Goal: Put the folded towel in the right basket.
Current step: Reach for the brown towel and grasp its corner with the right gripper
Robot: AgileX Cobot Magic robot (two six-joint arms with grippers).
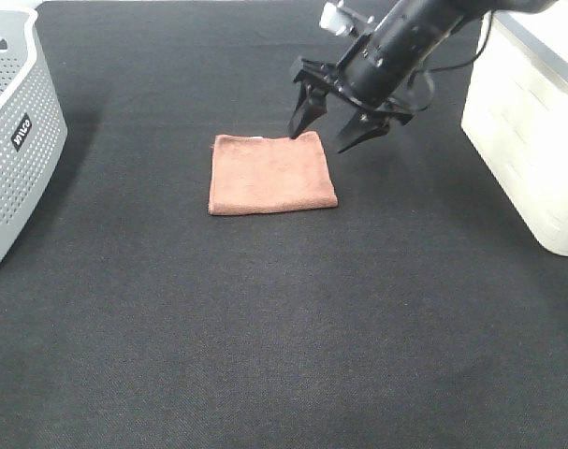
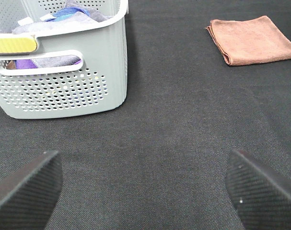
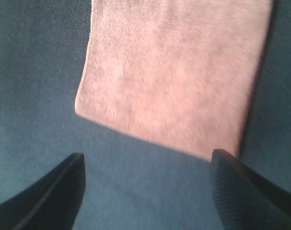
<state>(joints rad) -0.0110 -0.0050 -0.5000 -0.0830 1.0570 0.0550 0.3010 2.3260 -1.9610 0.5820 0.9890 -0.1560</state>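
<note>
**Surface and baskets.** A dark, woven-textured surface (image 1: 265,327) carries every item. Two baskets stand on it, well apart. The right basket (image 1: 527,159) is white and smooth-walled with a grey rim, and it is cut off by the right edge of the exterior high view. The grey perforated basket (image 1: 12,150) stands at the left edge and bears a black label (image 1: 20,131).

**Towel.** One folded towel (image 1: 271,174) lies flat on the surface between the baskets, nearer the middle and touching neither. It is a small reddish-brown square of terry cloth, much smaller than either basket, and it lies outside the right basket.

**Grippers.** There are two. The right gripper (image 1: 319,140) hangs at the towel's far right corner with its fingers spread wide and nothing between them. Whether a fingertip touches the cloth cannot be told. The left gripper (image 2: 143,158) also has its fingers wide apart and empty, over bare surface.

**Differences between views.**
- Only the left wrist view shows the left gripper, the towel's layered folded edges, and the coloured cloths (image 2: 68,17) inside the grey basket.
- Only the exterior high view shows the right basket and the black label.
- The right wrist view shows the towel's nap close up, though blurred, with dark surface between the fingers and the cloth.
</note>
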